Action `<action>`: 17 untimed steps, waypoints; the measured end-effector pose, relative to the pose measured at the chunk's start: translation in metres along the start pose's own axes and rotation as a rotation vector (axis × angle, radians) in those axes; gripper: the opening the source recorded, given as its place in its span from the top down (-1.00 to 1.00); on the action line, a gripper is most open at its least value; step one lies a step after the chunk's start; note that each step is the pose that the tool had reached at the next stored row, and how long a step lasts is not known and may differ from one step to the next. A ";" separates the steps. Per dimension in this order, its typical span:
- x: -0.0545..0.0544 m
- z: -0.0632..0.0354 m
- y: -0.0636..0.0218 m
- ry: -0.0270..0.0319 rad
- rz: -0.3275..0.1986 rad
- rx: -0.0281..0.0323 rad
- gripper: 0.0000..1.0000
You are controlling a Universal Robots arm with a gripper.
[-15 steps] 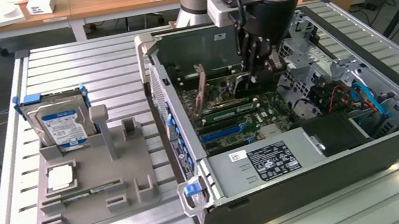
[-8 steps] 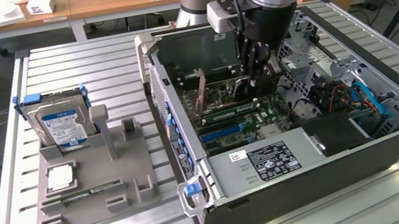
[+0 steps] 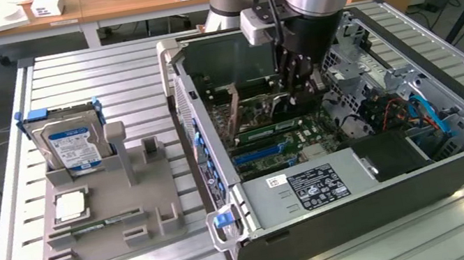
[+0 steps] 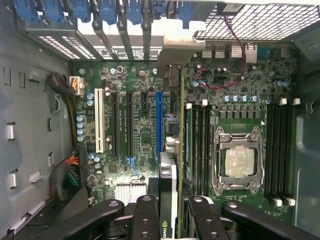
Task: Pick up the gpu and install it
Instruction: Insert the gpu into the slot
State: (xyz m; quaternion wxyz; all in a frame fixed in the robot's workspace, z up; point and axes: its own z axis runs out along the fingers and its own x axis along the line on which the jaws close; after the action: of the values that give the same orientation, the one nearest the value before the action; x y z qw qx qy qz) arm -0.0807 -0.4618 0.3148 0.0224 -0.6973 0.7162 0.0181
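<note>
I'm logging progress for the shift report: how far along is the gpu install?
Done: the pickup. In hand: the gripper holds the gpu on edge inside the computer case, over the motherboard beside the blue slot. Left: the install. I cannot tell whether its edge has entered a slot, and the gripper has not let go.
</note>
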 end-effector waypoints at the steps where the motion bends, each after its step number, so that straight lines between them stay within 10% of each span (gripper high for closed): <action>1: 0.000 0.0010 0.0000 0.0000 0.000 0.0000 0.46; 17: 0.001 0.0164 0.0001 0.0000 -0.004 -0.0002 0.46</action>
State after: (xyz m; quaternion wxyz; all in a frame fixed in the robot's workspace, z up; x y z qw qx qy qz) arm -0.0807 -0.4618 0.2983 0.0224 -0.6988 0.7147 0.0182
